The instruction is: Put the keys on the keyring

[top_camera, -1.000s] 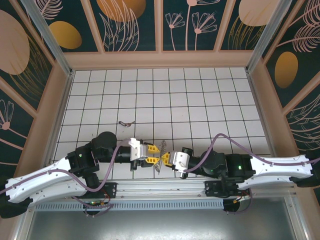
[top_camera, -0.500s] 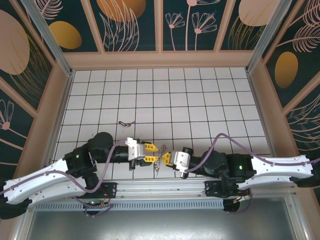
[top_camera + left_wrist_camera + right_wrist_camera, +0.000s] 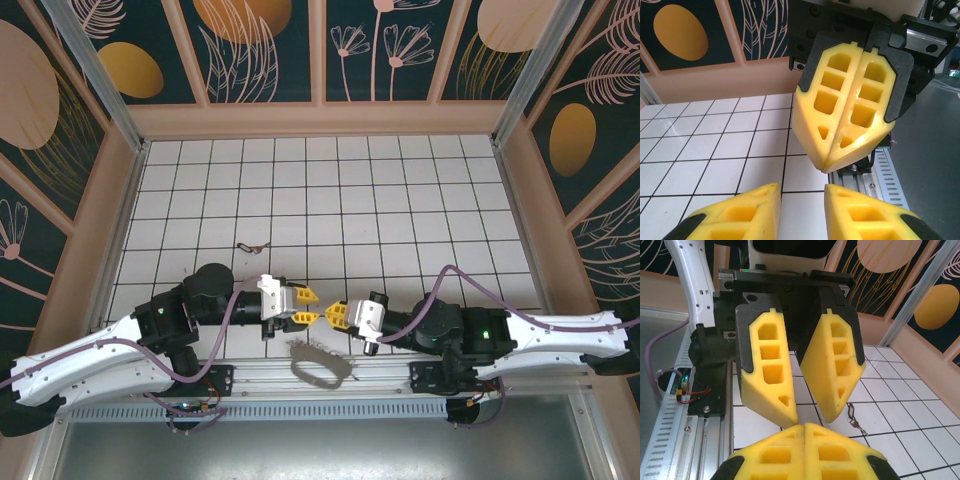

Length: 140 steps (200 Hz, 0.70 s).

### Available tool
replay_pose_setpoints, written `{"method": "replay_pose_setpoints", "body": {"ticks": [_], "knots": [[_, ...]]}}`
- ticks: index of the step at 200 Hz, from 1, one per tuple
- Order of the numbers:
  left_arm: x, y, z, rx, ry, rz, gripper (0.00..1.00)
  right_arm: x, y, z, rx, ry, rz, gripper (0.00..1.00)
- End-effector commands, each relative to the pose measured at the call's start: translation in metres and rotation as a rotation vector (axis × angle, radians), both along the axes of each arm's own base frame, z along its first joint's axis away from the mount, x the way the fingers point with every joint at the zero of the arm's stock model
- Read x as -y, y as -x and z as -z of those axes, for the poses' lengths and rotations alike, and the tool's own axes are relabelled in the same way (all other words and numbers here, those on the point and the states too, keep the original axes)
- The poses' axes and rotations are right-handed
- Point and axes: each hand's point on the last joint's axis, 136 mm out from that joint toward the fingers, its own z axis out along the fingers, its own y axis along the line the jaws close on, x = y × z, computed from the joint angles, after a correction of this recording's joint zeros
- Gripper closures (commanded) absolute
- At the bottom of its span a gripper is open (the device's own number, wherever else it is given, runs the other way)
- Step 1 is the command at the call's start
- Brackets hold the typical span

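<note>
The keyring [image 3: 318,367] is a blurred brownish-grey oval loop over the metal rail at the table's near edge, below both grippers and held by neither. My left gripper [image 3: 311,305] stands open with nothing between its yellow fingers [image 3: 742,210]. My right gripper [image 3: 331,314] is shut with nothing visible in it, its tip facing the left one across a small gap. In the left wrist view the right gripper [image 3: 827,167] hangs just ahead of the open jaws. One small key [image 3: 250,246] lies on the white tiles behind the left arm, and it shows beside the left fingers in the right wrist view.
The metal rail [image 3: 380,375] with the arm bases runs along the near edge. Peach wooden walls [image 3: 320,120] frame the white tiled floor [image 3: 400,200]. Purple cables [image 3: 440,275] loop over both arms.
The keyring was between the two grippers' tips a second ago. It has come out and dropped toward the near rail, blurred. The right gripper has risen slightly.
</note>
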Motion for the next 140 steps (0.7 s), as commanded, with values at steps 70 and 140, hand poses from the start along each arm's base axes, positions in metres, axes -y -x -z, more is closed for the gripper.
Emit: {"method": "replay_pose_setpoints", "body": {"ticks": [70,140], "knots": [[-0.012,-0.039,0.032,-0.148,-0.02,-0.285,0.63,0.034,-0.059,-0.001,-0.174,-0.133,0.294,0.66],[-0.043,-0.083,0.1,-0.421,-0.059,-0.682,0.54,0.051,-0.106,0.109,-0.656,0.006,0.507,0.36]]}}
